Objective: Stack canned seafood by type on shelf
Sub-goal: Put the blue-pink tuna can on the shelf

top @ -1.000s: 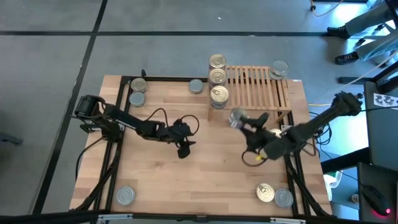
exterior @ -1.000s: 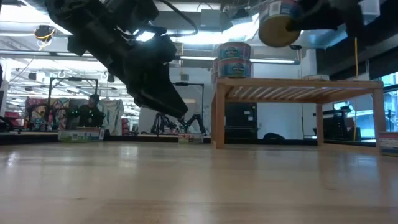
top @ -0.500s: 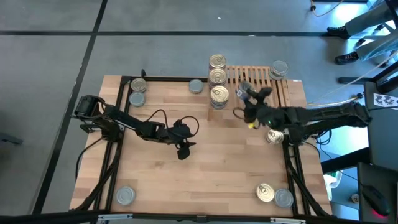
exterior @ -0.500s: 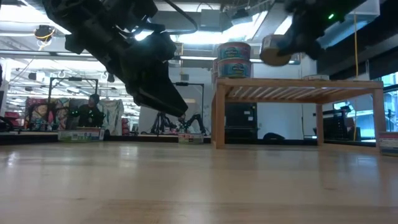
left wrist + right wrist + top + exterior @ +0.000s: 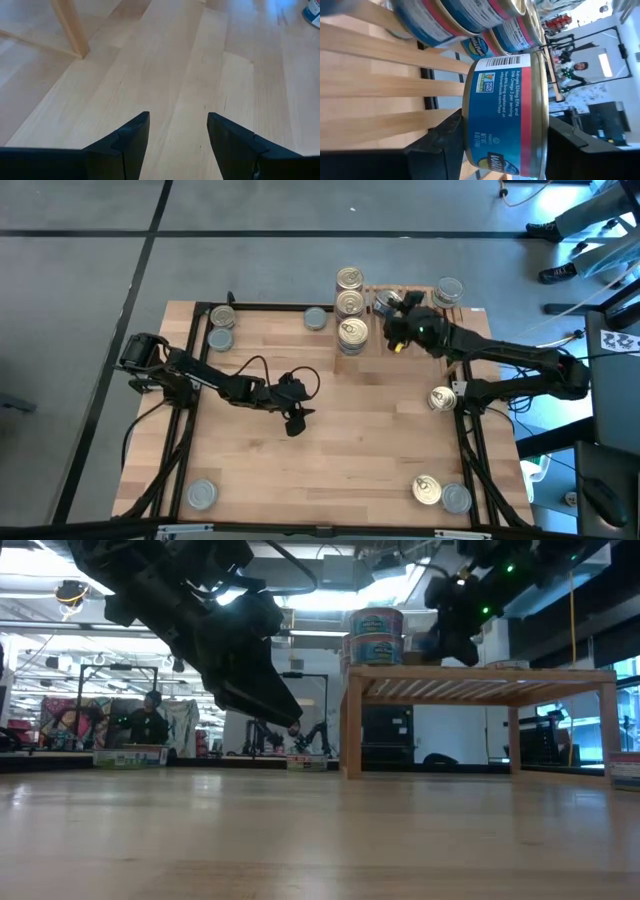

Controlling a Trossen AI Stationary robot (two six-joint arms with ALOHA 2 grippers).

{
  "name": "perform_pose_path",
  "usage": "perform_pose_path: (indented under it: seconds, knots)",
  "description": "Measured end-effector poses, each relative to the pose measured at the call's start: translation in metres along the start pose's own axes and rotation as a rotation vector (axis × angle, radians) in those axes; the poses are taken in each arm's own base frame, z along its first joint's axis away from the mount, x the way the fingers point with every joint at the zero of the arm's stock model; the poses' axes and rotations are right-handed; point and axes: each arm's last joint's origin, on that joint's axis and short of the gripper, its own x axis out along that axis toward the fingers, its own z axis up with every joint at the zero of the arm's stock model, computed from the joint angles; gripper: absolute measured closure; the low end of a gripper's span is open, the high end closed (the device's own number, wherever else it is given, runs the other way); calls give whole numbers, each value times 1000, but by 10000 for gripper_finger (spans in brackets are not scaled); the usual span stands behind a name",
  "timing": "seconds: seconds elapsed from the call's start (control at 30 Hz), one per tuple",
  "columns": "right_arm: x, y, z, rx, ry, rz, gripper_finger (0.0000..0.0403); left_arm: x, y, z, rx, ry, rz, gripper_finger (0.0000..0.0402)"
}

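Note:
The shelf (image 5: 430, 328) of light slats stands at the table's far right; it also shows in the low view (image 5: 480, 680). Three stacks of gold-topped cans (image 5: 349, 302) stand at its left end, and one silver-topped can (image 5: 449, 290) at its far right. My right gripper (image 5: 392, 308) is over the shelf beside the stacks, shut on a blue-labelled can (image 5: 505, 115). My left gripper (image 5: 296, 420) hangs open and empty above the bare tabletop at the middle left, as the left wrist view (image 5: 177, 135) shows. My right gripper pinches the blue-labelled can between its two fingers (image 5: 445, 142), one on each flat end (image 5: 466, 130). The fingers come about level from the table's right side. The can sits upright just over the shelf slats (image 5: 380, 85); whether it touches them I cannot tell.
Loose cans lie on the table: two at the far left (image 5: 221, 327), one silver (image 5: 316, 319) left of the stacks, one gold (image 5: 441, 398) at the right edge, two at the near right (image 5: 441, 494), one silver at the near left (image 5: 202, 495).
My right gripper has carried the can from above the table in front of the shelf toward the far edge and down, over the shelf next to the gold-topped stacks. The can has turned from tilted to upright.

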Motion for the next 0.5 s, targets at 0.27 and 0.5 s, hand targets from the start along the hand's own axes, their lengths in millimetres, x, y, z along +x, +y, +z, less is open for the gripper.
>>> perform_pose_path:
  seconds: [0.27,0.5]
  knots:
    - [27,-14,-22,60,16,16,210,0,0,0,-7,-5,11,204]
    - [33,-19,-29,161,-8,29,210,0,0,0,-8,-6,14,204]
